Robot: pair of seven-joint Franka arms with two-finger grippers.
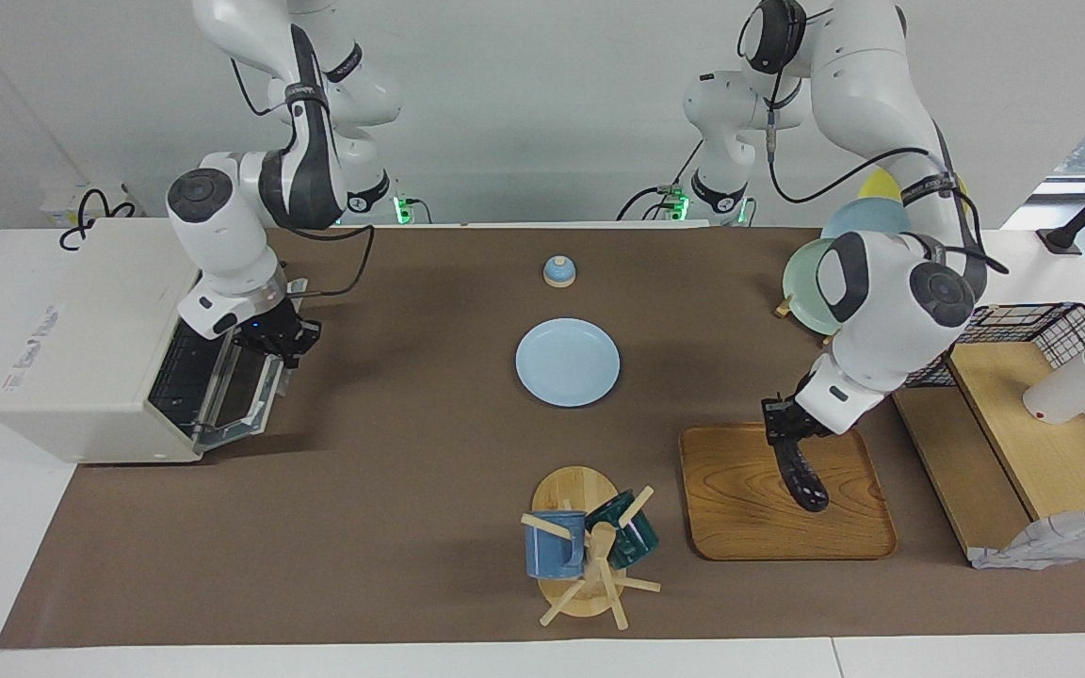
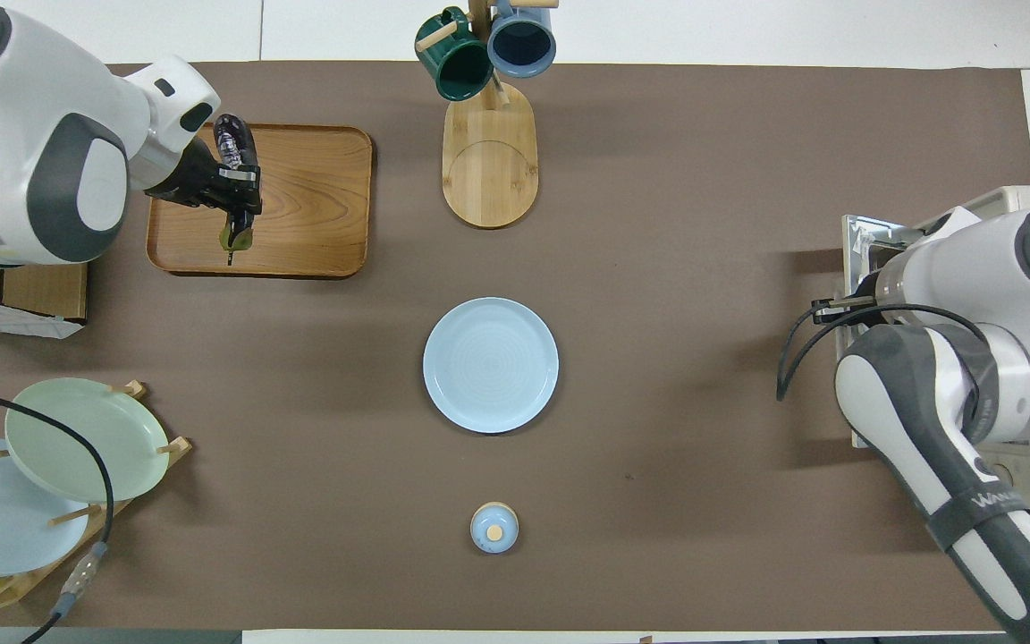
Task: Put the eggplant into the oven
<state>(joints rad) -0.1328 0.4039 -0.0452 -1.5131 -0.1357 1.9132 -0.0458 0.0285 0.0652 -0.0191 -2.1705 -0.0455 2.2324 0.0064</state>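
The right hand (image 1: 281,341) sits at the oven (image 1: 95,353), at the right arm's end of the worktop (image 2: 658,268). It is closed at the upper edge of the oven's front door (image 1: 232,391), which stands partly dropped; whether it grips the door handle cannot be told from either view. The wire rack shows inside the opening.

The left hand (image 1: 785,435) is at the left arm's end of the worktop, over the wooden tray (image 2: 318,197), and is closed on the eggplant (image 1: 801,476). The grip falls near the stem end: in the overhead view the green stem pokes out on the robots' side of the fingers, and the dark glossy body runs away from the robots, farther out over the tray. The body is held up well clear of the tray surface.

Handling judgement:
- Weight: light to moderate; a long body held near one end will tend to droop or swing about the grip.
- Surface: glossy skin, likely slippery; a firm hold is advised.
- Stiffness: firm but somewhat yielding; excess force could bruise it.
- Preferred hold: nearer mid-length would balance better than the present stem-end grip.

The eggplant and the oven are well apart, with the blue plate (image 1: 567,362) between them.
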